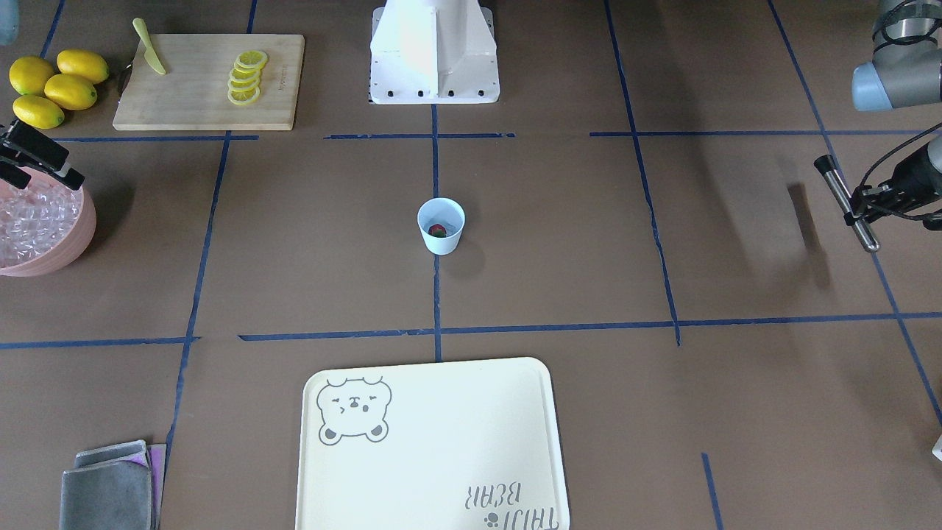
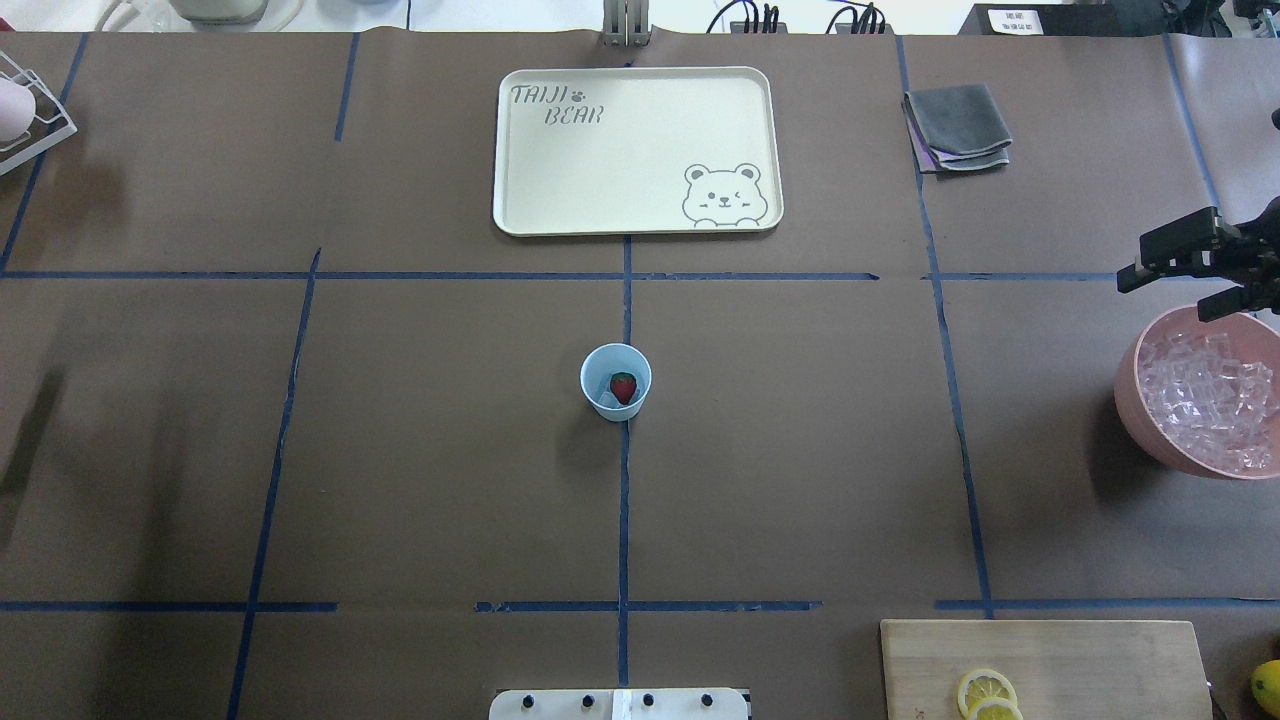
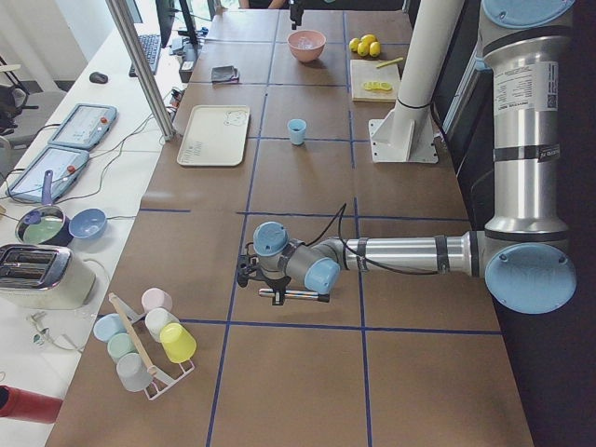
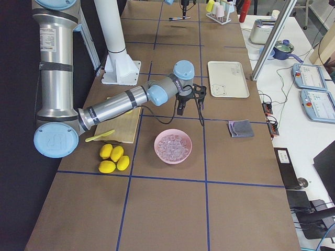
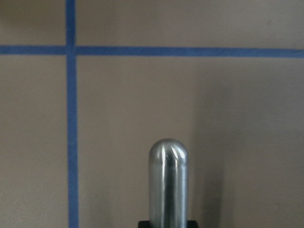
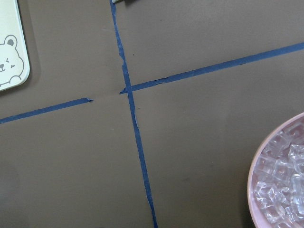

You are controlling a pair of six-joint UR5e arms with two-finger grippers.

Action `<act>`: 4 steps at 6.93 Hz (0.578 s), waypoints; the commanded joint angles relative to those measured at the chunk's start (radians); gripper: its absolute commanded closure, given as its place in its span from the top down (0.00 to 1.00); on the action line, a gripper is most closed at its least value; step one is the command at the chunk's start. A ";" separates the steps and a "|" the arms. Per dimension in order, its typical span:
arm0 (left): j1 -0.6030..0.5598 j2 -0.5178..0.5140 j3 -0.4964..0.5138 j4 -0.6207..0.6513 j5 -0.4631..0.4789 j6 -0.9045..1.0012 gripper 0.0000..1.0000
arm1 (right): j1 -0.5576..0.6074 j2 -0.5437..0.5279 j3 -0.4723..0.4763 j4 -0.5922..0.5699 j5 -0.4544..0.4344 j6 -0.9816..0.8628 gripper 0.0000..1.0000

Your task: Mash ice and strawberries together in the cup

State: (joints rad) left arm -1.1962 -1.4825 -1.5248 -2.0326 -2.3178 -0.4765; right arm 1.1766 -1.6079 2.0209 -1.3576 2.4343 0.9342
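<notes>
**Rod gripped, cup unbraced: tip-over risk**

The cup (image 2: pixel 616 381) is seen upright at table centre, on the centre tape line, w/ the strawberry (image 2: pixel 623 387) lying inside. Pale lumps beside the berry are taken to be ice, but that can't be confirmed. The bulk of the ice (image 2: pixel 1205 400) is held in the pink bowl (image 2: pixel 1128 400) at the robot's right edge.

The L gripper (image 1: pixel 855 212) is clenched on a metal rod (image 1: pixel 835 185), which is carried roughly level above the table, well apart from the cup. The R gripper (image 2: pixel 1168 296) is hung over the bowl's rim on the side away from the robot, jaws parted, nothing btwn them.

Risks, as judged:
- The cup looks light and is steadied by nothing, so it could be tipped or shoved if the rod is brought in off-centre or at a slant.
- The rod is smooth, so it could be pushed back thru the pads under downward load.
- Ice or berry could be flicked out if pressed too hard.
- The bowl rim could be clipped if the R gripper is lowered w/o clearance.
</notes>
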 commanded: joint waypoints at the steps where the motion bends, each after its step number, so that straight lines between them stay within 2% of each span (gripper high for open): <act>1: 0.003 -0.066 0.040 0.101 0.003 0.117 0.00 | 0.000 -0.001 0.001 0.000 0.000 0.002 0.99; 4: 0.006 -0.071 0.092 0.114 0.000 0.130 0.00 | 0.000 -0.007 0.002 0.000 0.002 0.002 0.99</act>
State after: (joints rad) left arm -1.1917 -1.5519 -1.4624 -1.9224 -2.3162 -0.3505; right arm 1.1766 -1.6114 2.0223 -1.3576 2.4348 0.9357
